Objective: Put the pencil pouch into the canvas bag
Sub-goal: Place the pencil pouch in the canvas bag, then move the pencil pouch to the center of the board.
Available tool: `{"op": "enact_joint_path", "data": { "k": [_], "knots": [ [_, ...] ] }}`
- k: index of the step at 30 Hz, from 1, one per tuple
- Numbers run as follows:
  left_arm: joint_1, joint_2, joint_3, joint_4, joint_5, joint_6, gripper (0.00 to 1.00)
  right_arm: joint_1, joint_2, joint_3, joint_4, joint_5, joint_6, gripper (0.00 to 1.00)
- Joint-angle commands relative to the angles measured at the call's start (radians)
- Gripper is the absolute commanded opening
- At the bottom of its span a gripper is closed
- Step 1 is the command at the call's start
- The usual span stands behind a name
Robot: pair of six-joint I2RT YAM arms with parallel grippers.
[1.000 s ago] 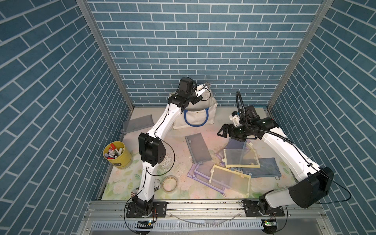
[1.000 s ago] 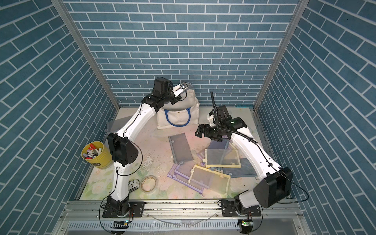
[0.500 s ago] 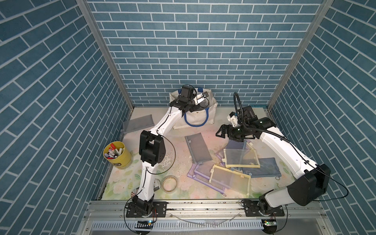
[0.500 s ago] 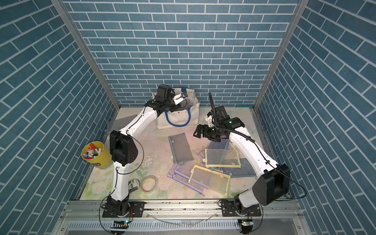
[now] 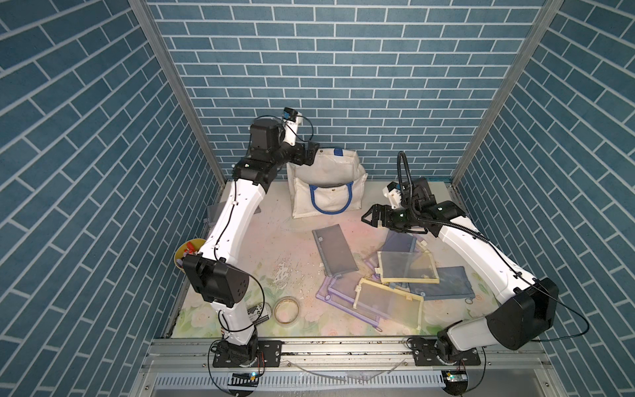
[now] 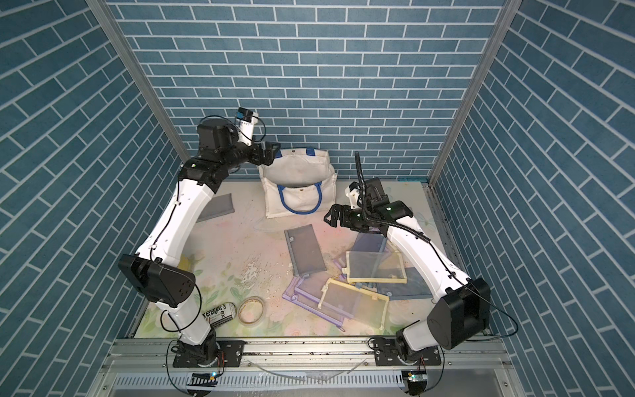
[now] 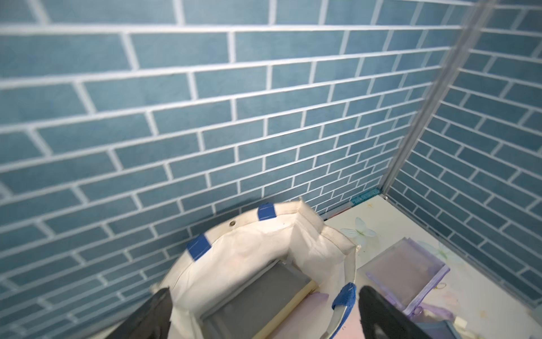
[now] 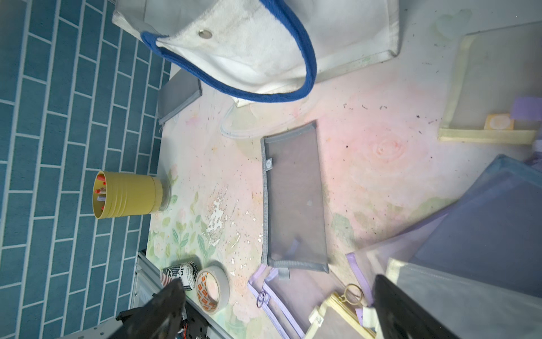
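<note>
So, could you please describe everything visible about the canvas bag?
The canvas bag is a boxy off-white tote of stained cloth, upright at the table's back by the brick wall, mouth open. Its front blue handle hangs down the face below a metal snap button. A grey pouch lies inside. The open left gripper hangs by its rim; contact unclear.

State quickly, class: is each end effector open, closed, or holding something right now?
Left end effector: open, holding nothing, above the canvas bag.
Right end effector: open, holding nothing.
</note>
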Motion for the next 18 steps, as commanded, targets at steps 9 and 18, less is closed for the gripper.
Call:
{"op": "enact_joint_path", "data": {
  "k": [9,18],
  "knots": [
    [0.295,0.137,-0.129,-0.22,-0.077,-0.308,0.99,0.035,0.014,-0.02,0.085,-0.004,-0.014,0.99],
    [0.364,0.583,0.274,-0.37,-0.164,-0.332,0.99,0.04,-0.012,-0.08,0.042,-0.019,-0.061,0.99]
  ]
}}
